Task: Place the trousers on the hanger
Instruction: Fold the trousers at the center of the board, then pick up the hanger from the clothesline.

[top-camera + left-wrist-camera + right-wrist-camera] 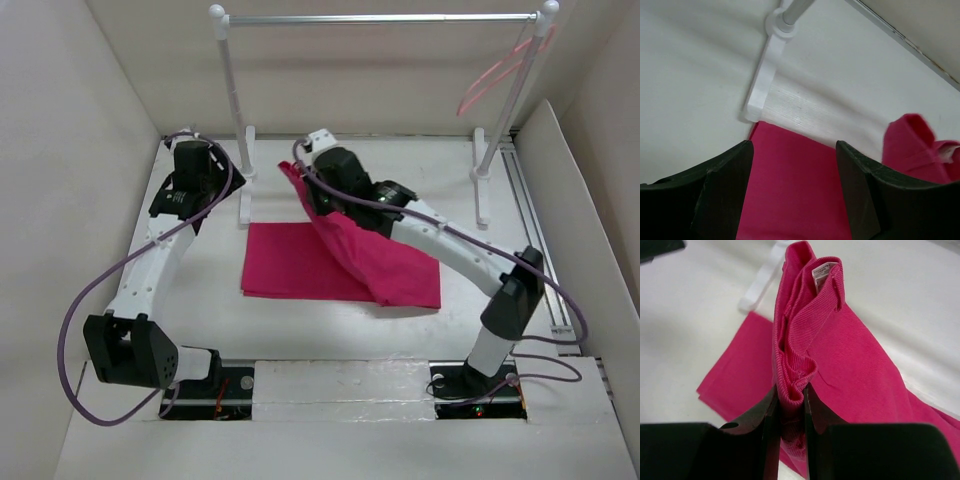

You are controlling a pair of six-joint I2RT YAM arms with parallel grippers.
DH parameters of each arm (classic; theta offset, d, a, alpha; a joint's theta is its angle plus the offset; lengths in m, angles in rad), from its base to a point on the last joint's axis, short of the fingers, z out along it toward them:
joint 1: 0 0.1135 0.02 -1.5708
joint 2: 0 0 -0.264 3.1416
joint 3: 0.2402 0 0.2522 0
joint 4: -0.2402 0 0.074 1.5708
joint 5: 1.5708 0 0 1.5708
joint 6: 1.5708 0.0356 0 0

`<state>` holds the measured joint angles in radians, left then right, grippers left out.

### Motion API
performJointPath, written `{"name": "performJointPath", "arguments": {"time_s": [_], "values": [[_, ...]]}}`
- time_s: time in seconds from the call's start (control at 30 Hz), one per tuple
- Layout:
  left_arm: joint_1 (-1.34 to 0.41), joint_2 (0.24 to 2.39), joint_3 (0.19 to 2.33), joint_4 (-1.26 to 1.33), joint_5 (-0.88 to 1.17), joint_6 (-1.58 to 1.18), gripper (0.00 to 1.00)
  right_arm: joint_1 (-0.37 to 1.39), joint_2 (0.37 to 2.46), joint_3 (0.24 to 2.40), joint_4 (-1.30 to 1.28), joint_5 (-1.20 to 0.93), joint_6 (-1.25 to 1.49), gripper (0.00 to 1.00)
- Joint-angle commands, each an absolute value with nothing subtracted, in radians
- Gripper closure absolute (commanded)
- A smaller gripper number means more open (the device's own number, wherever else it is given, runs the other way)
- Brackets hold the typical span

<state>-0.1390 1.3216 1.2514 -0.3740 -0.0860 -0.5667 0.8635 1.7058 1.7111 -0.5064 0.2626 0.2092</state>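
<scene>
The magenta trousers (pixel 310 265) lie folded on the table, one end lifted. My right gripper (pixel 315 185) is shut on the bunched waistband (pixel 795 365) and holds it above the table; a white label (pixel 822 271) shows at the top of the fold. My left gripper (pixel 205 165) is open and empty, hovering by the rack's left foot, above the flat part of the trousers (pixel 795 190). The pale-pink hanger (pixel 500 70) hangs at the right end of the rack's silver bar.
A white-posted rack (pixel 232 90) with a silver bar (pixel 380 18) stands at the back; its left foot (pixel 765 75) and right foot (pixel 482 190) rest on the table. White walls enclose the table on the left, back and right.
</scene>
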Motion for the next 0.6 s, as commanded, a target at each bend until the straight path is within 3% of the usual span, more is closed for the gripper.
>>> {"name": "performJointPath", "arguments": {"time_s": [0.0,0.07,0.1,0.13,0.17,0.23,0.27,0.3,0.4,0.5,0.57], "values": [[-0.088,1.253,1.224,-0.38,-0.153,-0.6,0.37,0.955,1.742,1.813,-0.411,0.267,0.198,1.0],[-0.074,1.244,1.206,-0.39,-0.193,-0.6,0.36,0.997,1.814,1.851,-0.403,0.217,0.187,0.99],[-0.063,1.236,1.192,-0.385,-0.198,-0.598,0.36,1.008,1.862,1.87,-0.4,0.177,0.177,0.84],[-0.063,1.235,1.187,-0.385,-0.205,-0.6,0.36,1.008,1.882,1.87,-0.403,0.151,0.176,0.84],[-0.063,1.232,1.181,-0.391,-0.21,-0.604,0.35,1.021,1.903,1.882,-0.413,0.12,0.167,0.59],[-0.063,1.217,1.158,-0.387,-0.215,-0.603,0.34,1.022,1.936,1.882,-0.454,0.046,0.158,0.33],[-0.063,1.215,1.154,-0.39,-0.219,-0.598,0.34,1.022,1.934,1.872,-0.465,0.037,0.144,0.11],[-0.063,1.21,1.155,-0.388,-0.225,-0.594,0.33,1.022,1.928,1.862,-0.472,0.032,0.135,0.06],[-0.063,1.213,1.172,-0.38,-0.192,-0.571,0.33,0.97,1.858,1.778,-0.48,0.008,0.112,0.03],[-0.127,1.235,1.177,-0.354,-0.161,-0.549,0.34,0.919,1.741,1.627,-0.448,-0.055,0.112,0.12],[-0.256,1.258,1.166,-0.341,-0.149,-0.546,0.34,0.858,1.682,1.534,-0.437,-0.054,0.097,0.43]]}}
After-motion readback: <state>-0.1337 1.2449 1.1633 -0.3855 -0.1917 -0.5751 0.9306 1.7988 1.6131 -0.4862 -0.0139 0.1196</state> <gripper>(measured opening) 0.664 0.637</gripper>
